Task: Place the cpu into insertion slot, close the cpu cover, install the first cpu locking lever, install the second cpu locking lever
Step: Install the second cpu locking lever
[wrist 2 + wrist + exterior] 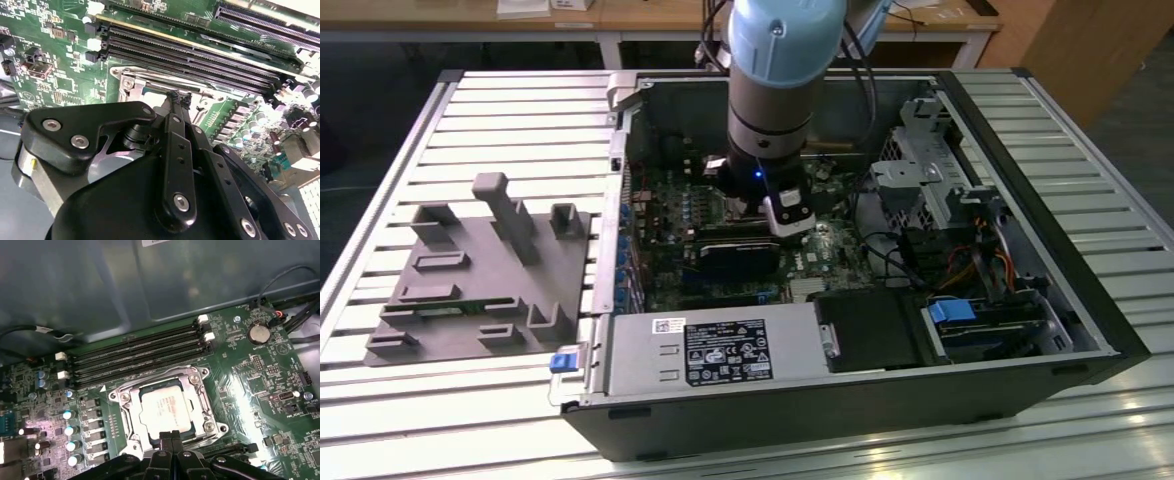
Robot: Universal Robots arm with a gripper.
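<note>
The cpu (165, 407), a flat silver-grey square chip, lies in the insertion slot (124, 397) on the green motherboard. The cpu cover (156, 382), a thin silver frame, lies flat around the chip, which shows through its window. My gripper (170, 436) is shut, its black fingertips pressed together with nothing between them. The tips are at the slot's near edge, just off the chip's rim. In the second wrist view the gripper (177, 97) points at the slot's metal rim (131, 80). In the exterior view the gripper (787, 225) reaches down into the open computer case.
Long black memory slots (135, 352) run beside the socket, with a row of capacitors (70, 430) and a coin battery (259, 332) nearby. The case walls (854, 400), drive cage (921, 180) and cables surround the board. A grey parts fixture (480, 270) lies on the table at the exterior view's left.
</note>
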